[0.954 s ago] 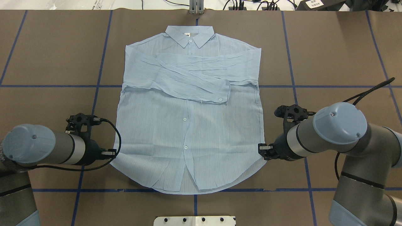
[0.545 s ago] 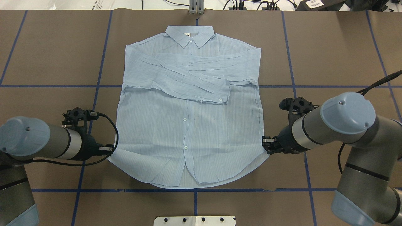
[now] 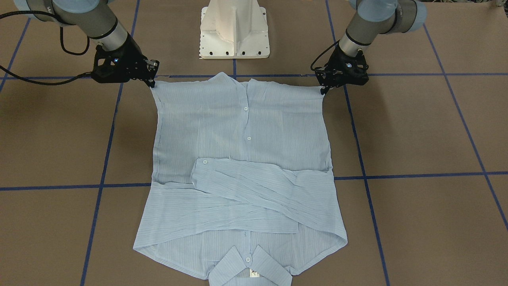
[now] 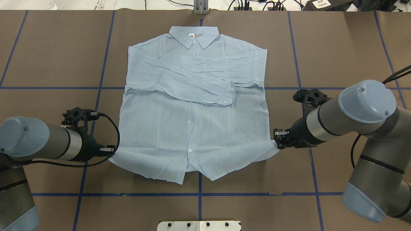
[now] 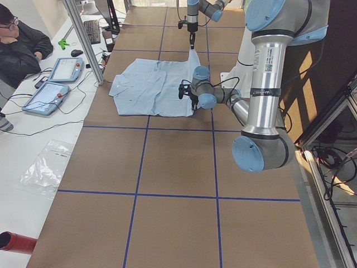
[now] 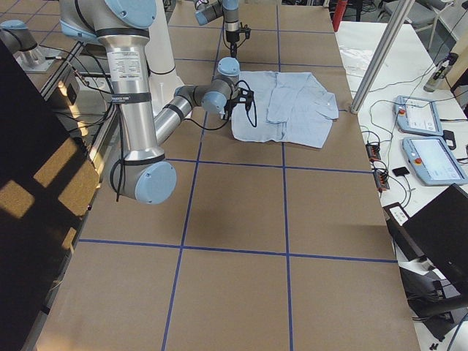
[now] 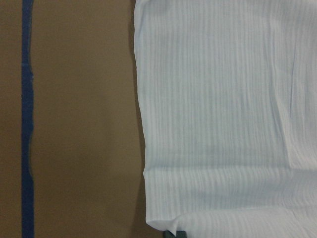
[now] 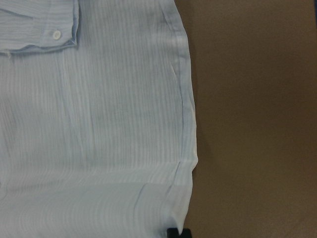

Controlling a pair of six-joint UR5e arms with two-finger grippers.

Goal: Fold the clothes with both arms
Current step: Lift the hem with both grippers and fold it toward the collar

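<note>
The light blue striped shirt [image 4: 192, 122] lies face up on the brown table, collar [image 4: 194, 35] at the far side, both sleeves [image 4: 192, 80] folded across the chest. My left gripper [image 4: 110, 153] is shut on the near left hem corner. My right gripper [image 4: 276, 143] is shut on the near right hem corner. Both corners are raised, and the hem between them sags and wrinkles. Seen from the front, the left gripper [image 3: 322, 88] and right gripper [image 3: 152, 81] hold the hem stretched between them. Each wrist view shows shirt [image 7: 218, 124] cloth [image 8: 99, 124] running down to a fingertip at the bottom edge.
The white pedestal base [image 3: 235, 31] stands just behind the hem. Blue tape lines [image 4: 99, 86] grid the table. A metal post [image 4: 200, 7] and cables sit past the collar. A seated person [image 5: 22, 44] and two tablets [image 5: 56, 84] are beyond the far table edge.
Both grippers have moved away from the robot toward the collar, carrying the hem corners. The hem has left the near blue line and now sags between them.
</note>
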